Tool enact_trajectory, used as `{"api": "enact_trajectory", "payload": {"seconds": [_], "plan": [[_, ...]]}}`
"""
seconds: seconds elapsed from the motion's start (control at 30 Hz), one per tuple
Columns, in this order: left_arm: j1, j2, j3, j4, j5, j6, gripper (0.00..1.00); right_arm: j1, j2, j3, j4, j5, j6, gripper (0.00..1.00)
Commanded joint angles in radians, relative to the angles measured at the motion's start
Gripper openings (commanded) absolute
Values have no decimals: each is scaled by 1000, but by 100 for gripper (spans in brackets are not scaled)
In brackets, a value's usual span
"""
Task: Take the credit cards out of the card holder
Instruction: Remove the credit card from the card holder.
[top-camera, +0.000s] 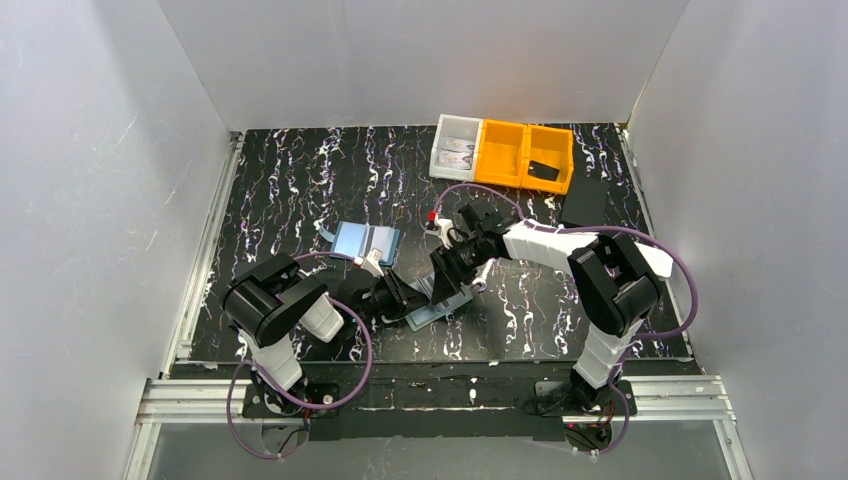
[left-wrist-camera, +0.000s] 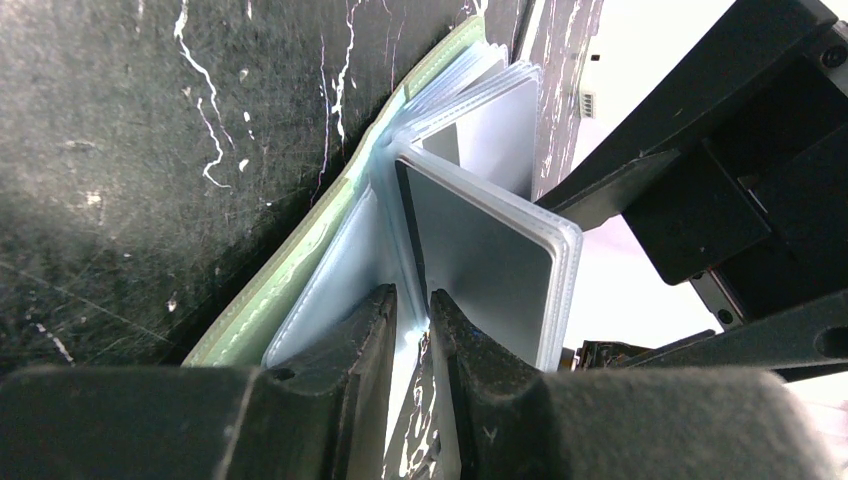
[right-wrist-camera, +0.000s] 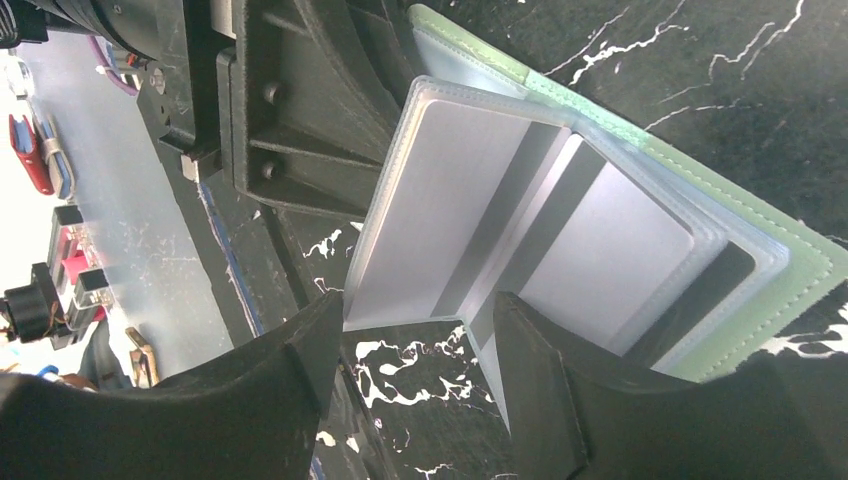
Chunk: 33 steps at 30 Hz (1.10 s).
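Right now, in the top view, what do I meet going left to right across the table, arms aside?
Light-blue flat rectangle → card holder → orange bin. The clear bin overlaps the card holder's span, so it is left out.

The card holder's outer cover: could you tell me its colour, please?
Pale sage green on the card holder, clearest in the right wrist view.

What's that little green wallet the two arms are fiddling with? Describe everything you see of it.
The card holder is a soft sage-green wallet with stitched edges, lying open on the black marbled table. Its clear plastic sleeves, holding grey cards, fan upward. The left gripper is partly open at the sleeves; the right gripper straddles a raised one with open fingers.
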Motion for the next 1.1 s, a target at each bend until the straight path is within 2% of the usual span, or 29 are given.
{"api": "enact_trajectory", "payload": {"seconds": [0.0, 0.4, 0.53, 1.07], "plan": [[3, 47, -25, -155, -32, 43, 21, -23, -21, 34, 4, 31, -22, 65], [5, 54, -21, -151, -28, 44, 21, -23, 3, 34, 3, -23, -19, 70], [6, 60, -22, -149, -25, 41, 21, -23, 12, 29, 10, -38, -13, 75], [5, 69, -28, -129, -24, 35, 21, -23, 40, 28, 17, -66, 1, 80]]}}
